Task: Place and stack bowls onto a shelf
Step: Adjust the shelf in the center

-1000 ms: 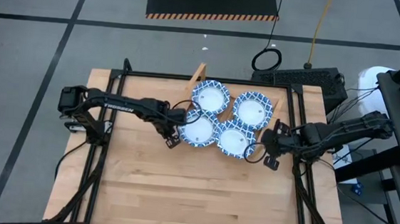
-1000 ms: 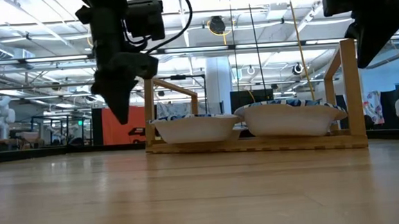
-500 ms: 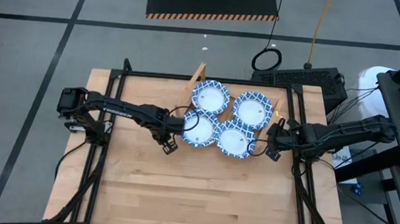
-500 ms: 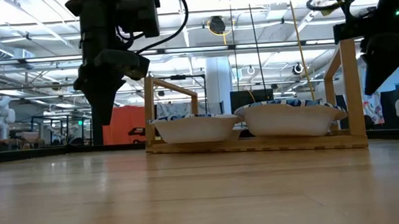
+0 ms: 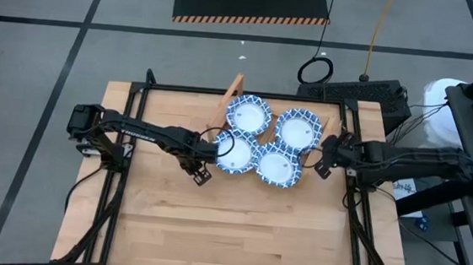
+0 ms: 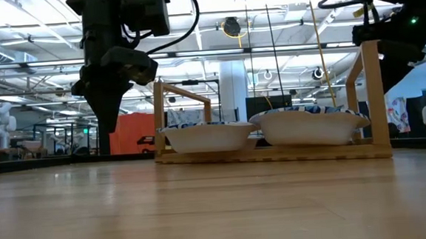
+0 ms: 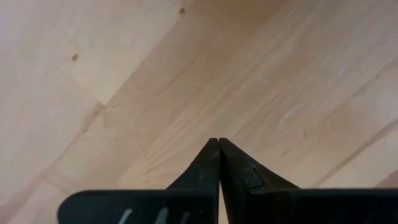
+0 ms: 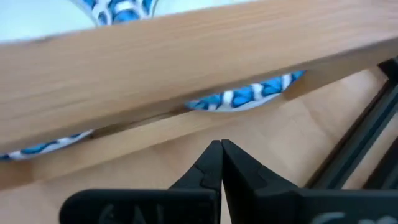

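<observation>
Several bowls (image 5: 278, 166), white with blue patterned rims, sit side by side on the low wooden shelf (image 5: 234, 86) at the table's far middle. The low view shows the bowls (image 6: 310, 126) between the shelf's upright side boards (image 6: 374, 95). My left gripper (image 5: 202, 175) hangs shut and pointing down over bare wood (image 7: 155, 74), just left of the near-left bowl (image 5: 235, 153). My right gripper (image 5: 322, 163) is shut, just right of the shelf. In the right wrist view it (image 8: 221, 144) slants down toward a shelf board (image 8: 186, 56) with bowl rims (image 8: 249, 96) behind.
Black frame rails (image 5: 130, 141) (image 5: 354, 201) run along the table's left and right sides. A dark box with cables (image 5: 366, 96) sits beyond the far right corner. The near half of the tabletop (image 5: 228, 233) is bare wood.
My left gripper has drawn a little away from the near-left bowl, toward the table's left and near edge, rolling at the wrist. My right gripper has gone toward the far edge along the shelf's right side, sunk a little and turned. Both stay shut; the bowls have not moved.
</observation>
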